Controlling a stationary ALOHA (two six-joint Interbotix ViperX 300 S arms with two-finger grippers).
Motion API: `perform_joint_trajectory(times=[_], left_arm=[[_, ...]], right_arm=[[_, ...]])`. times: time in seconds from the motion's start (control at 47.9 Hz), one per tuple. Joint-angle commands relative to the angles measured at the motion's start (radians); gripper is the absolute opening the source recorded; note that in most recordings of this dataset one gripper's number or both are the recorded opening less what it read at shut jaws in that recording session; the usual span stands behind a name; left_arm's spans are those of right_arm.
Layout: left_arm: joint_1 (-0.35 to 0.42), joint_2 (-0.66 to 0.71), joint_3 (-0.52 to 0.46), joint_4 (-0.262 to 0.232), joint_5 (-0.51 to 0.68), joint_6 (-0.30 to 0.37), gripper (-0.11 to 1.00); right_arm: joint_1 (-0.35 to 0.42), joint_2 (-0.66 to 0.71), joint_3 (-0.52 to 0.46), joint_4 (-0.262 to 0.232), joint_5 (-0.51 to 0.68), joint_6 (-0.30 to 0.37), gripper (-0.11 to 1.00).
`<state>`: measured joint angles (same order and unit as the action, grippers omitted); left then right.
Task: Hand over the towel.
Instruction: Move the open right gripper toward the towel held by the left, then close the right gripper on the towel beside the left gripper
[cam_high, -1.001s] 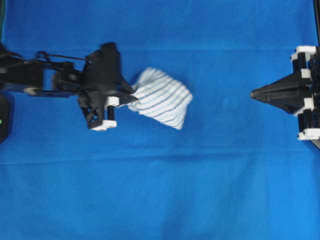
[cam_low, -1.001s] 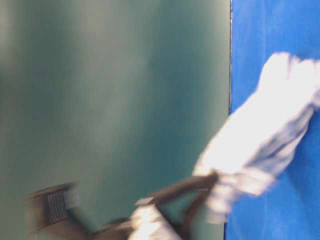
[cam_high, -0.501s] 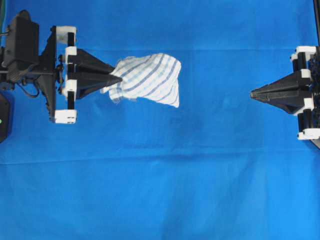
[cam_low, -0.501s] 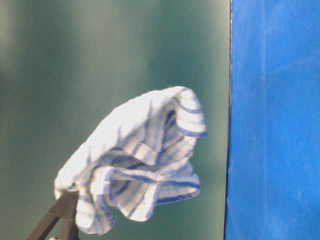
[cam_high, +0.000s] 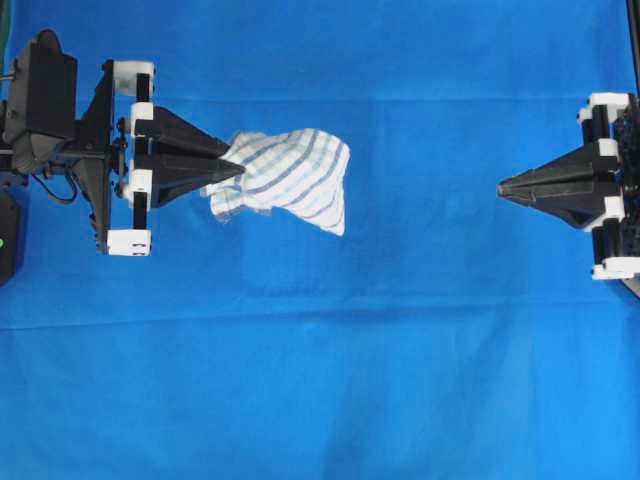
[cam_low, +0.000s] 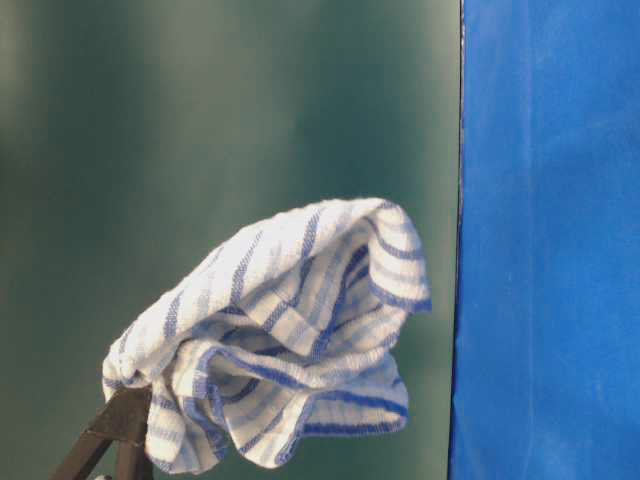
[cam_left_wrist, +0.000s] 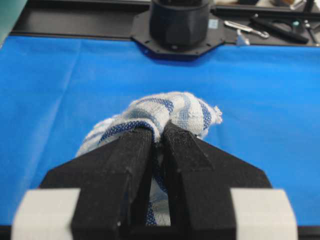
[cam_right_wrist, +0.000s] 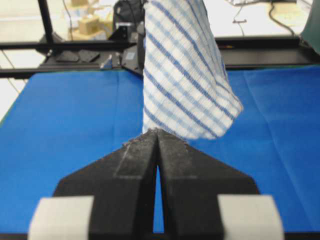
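One bunched, blue-striped white towel (cam_high: 290, 175) hangs.

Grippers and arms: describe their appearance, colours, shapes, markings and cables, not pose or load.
The left gripper and right gripper are matte black, each with two wedge-shaped fingers tapering to a point. Their finger surfaces look rough and grainy in the wrist views. White blocks sit at the ends of the rail behind each pair of fingers. The left arm is boxy, black, with a thin dark cable beside it.

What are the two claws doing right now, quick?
Left gripper: shut on the towel, holding it up off the blue cloth.
Right gripper: shut, holding nothing, apart from the towel.
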<state>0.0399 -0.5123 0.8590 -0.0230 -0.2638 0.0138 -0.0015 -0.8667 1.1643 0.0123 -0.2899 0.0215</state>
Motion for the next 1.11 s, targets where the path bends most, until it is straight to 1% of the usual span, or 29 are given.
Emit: perform_joint_trajectory(times=[0.0,0.125,0.146,0.209,0.334,0.376,0.417,0.501,0.626,0.73,0.939,1.085], left_arm=[[-0.005,-0.005,-0.014,0.002,-0.012,0.003,0.04],[-0.006,-0.003,-0.015,0.0,-0.012,0.003,0.04],[-0.006,-0.003,-0.015,0.0,-0.012,0.003,0.04],[-0.005,-0.003,-0.014,0.0,-0.012,0.002,0.04],[-0.006,-0.003,-0.014,0.0,-0.012,0.002,0.04],[-0.006,-0.003,-0.014,0.002,-0.012,0.002,0.04],[-0.005,-0.003,-0.014,0.002,-0.012,0.002,0.04],[-0.006,-0.003,-0.014,0.002,-0.012,0.002,0.04],[-0.005,-0.003,-0.014,0.0,-0.012,0.002,0.04],[-0.005,-0.002,-0.012,0.0,-0.012,0.002,0.04],[-0.005,-0.002,-0.011,0.002,-0.012,0.0,0.04],[-0.006,-0.002,-0.012,0.0,-0.008,0.0,0.04]], right_arm=[[0.0,0.02,-0.034,0.002,-0.038,0.002,0.0],[0.0,0.083,-0.06,0.009,-0.078,0.009,0.02],[-0.002,0.097,-0.066,0.011,-0.084,0.012,0.04],[0.0,0.158,-0.095,0.017,-0.103,0.021,0.21],[-0.002,0.281,-0.164,0.014,-0.129,0.023,0.58],[-0.002,0.322,-0.19,0.014,-0.137,0.023,0.66],[-0.002,0.362,-0.218,0.014,-0.143,0.021,0.71],[-0.002,0.439,-0.272,0.015,-0.161,0.021,0.7],[-0.009,0.552,-0.36,0.015,-0.192,0.02,0.71],[-0.02,0.627,-0.43,0.014,-0.193,0.015,0.71],[-0.023,0.742,-0.557,0.011,-0.144,0.012,0.71],[-0.023,0.784,-0.607,0.008,-0.101,0.012,0.71]])
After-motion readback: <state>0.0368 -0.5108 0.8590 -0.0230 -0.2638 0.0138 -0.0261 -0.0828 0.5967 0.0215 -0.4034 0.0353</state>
